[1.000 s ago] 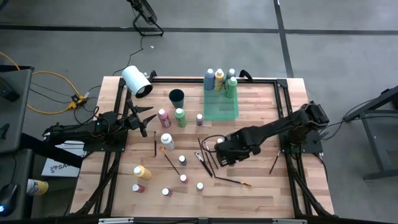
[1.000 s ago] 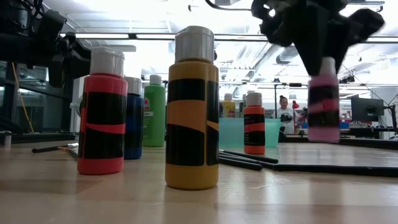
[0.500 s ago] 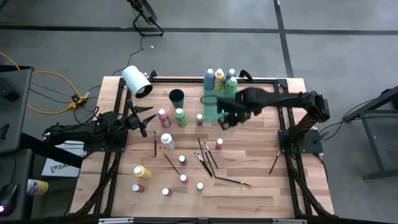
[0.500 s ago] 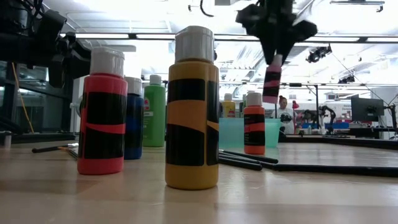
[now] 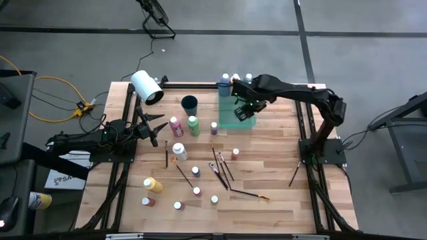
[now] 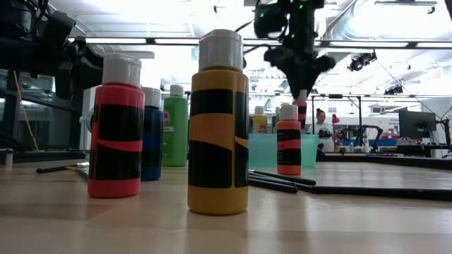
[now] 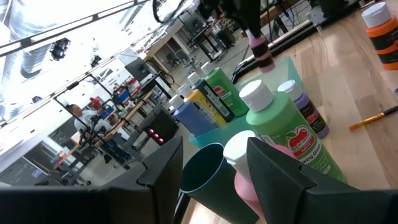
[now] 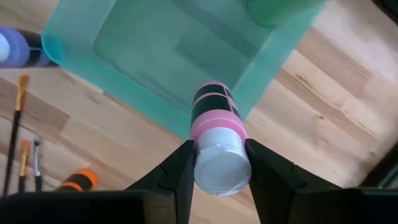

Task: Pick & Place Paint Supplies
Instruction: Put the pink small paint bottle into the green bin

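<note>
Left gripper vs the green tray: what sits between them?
High view: between the left gripper and the green tray stand a pink bottle, a green bottle and a lilac bottle; a dark cup sits just behind that line.

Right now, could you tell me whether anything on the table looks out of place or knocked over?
No: nothing on the table looks knocked over, and the yellow bottle stands upright near the front left. Nothing looks spilled.
</note>
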Action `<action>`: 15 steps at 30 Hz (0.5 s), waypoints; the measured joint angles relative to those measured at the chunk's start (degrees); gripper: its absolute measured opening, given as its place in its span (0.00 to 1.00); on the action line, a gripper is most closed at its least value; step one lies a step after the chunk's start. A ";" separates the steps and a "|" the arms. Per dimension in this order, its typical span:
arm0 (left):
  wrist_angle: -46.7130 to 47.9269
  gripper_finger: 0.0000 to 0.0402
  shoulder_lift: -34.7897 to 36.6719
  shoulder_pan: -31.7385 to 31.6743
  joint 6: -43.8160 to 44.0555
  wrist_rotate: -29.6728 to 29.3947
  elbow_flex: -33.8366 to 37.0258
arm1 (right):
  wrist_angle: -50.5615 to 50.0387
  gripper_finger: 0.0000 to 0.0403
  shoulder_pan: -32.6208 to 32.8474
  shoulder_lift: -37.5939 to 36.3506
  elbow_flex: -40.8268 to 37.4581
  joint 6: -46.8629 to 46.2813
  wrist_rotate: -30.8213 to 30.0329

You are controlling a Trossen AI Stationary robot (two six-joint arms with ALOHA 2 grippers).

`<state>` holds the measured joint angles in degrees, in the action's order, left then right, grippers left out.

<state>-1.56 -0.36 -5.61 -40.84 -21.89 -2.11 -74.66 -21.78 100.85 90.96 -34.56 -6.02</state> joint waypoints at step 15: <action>0.00 0.43 -0.02 -0.02 0.00 0.00 -0.02 | 3.07 0.31 -1.64 5.67 -3.88 1.83 3.65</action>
<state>-1.56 -0.38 -5.63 -40.84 -21.89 -2.13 -71.60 -23.42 106.52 87.08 -32.72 -2.37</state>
